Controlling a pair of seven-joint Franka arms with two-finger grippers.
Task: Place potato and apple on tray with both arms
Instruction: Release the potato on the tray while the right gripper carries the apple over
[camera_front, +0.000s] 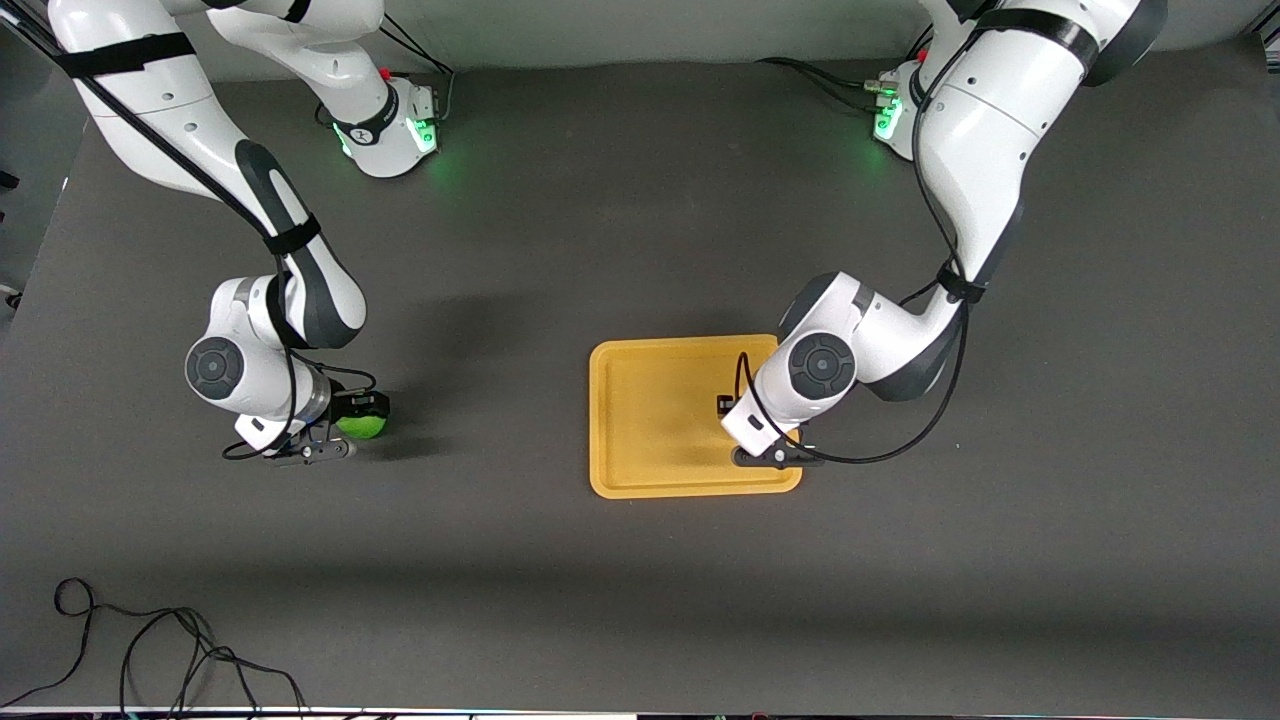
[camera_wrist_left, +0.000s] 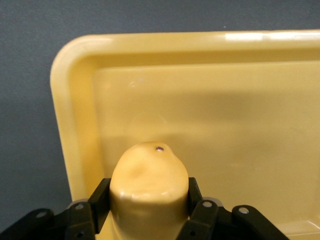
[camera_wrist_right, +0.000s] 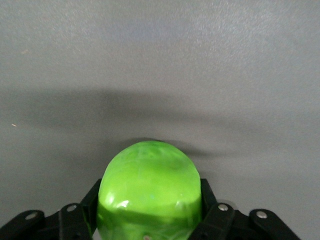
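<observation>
My left gripper (camera_front: 728, 405) is over the orange-yellow tray (camera_front: 650, 420), near the tray's edge toward the left arm's end. In the left wrist view it (camera_wrist_left: 149, 200) is shut on the yellow-tan potato (camera_wrist_left: 149, 182), with the tray (camera_wrist_left: 235, 110) floor just below. The potato is hidden under the wrist in the front view. My right gripper (camera_front: 360, 420) is toward the right arm's end of the table, well away from the tray. It is shut on the green apple (camera_front: 364, 426). The right wrist view shows the apple (camera_wrist_right: 147, 187) between the black fingers (camera_wrist_right: 210, 200), low over the bare table.
The dark grey table (camera_front: 560, 230) lies between the apple and the tray. Loose black cables (camera_front: 150, 650) lie near the table's edge nearest the front camera, at the right arm's end. The arms' green-lit bases (camera_front: 400, 130) stand along the table's edge farthest from the front camera.
</observation>
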